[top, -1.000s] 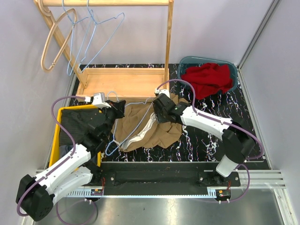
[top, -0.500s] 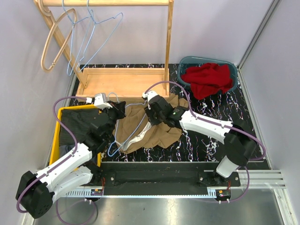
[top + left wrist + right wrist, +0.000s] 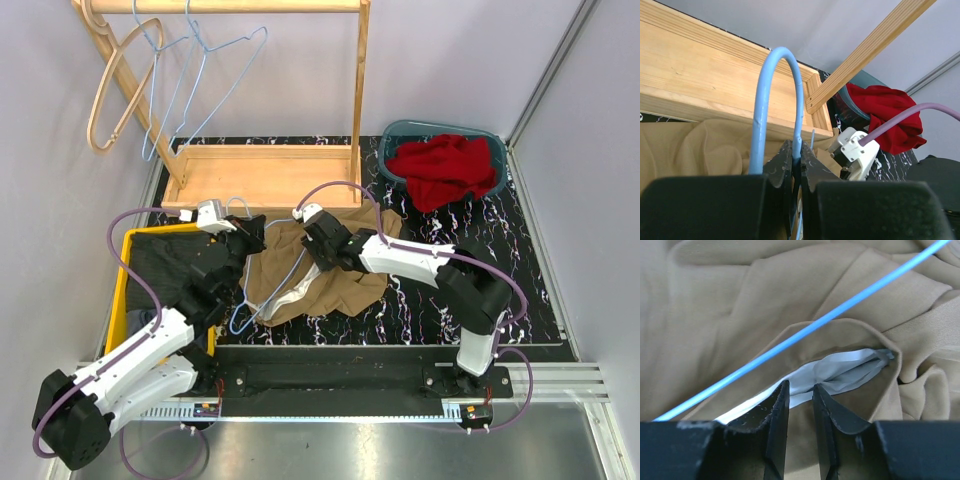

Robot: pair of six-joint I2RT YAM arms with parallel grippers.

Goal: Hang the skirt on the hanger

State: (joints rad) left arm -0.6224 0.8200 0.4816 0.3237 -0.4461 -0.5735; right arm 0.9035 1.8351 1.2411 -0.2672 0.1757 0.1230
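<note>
The tan skirt (image 3: 350, 285) lies crumpled on the black marbled table, its white lining (image 3: 292, 297) showing at the opening. A blue wire hanger (image 3: 268, 295) lies across its left part. My left gripper (image 3: 252, 236) is shut on the hanger's neck just below the hook (image 3: 777, 55), with its jaws (image 3: 796, 145) pinching the wire. My right gripper (image 3: 308, 258) hovers over the skirt's opening. In the right wrist view its jaws (image 3: 800, 385) stand a narrow gap apart over the lining (image 3: 840, 370), holding nothing, and the hanger wire (image 3: 815, 325) crosses the skirt (image 3: 740, 315) beyond them.
A wooden rack's base (image 3: 265, 175) sits right behind the skirt, with spare hangers (image 3: 190, 80) on its rail. A teal basin of red cloth (image 3: 445, 165) is at the back right. A yellow bin (image 3: 118, 300) of dark clothes is on the left.
My right gripper has moved left across the skirt, toward the hanger and the white lining. My left gripper has kept its hold on the hanger and barely moved.
</note>
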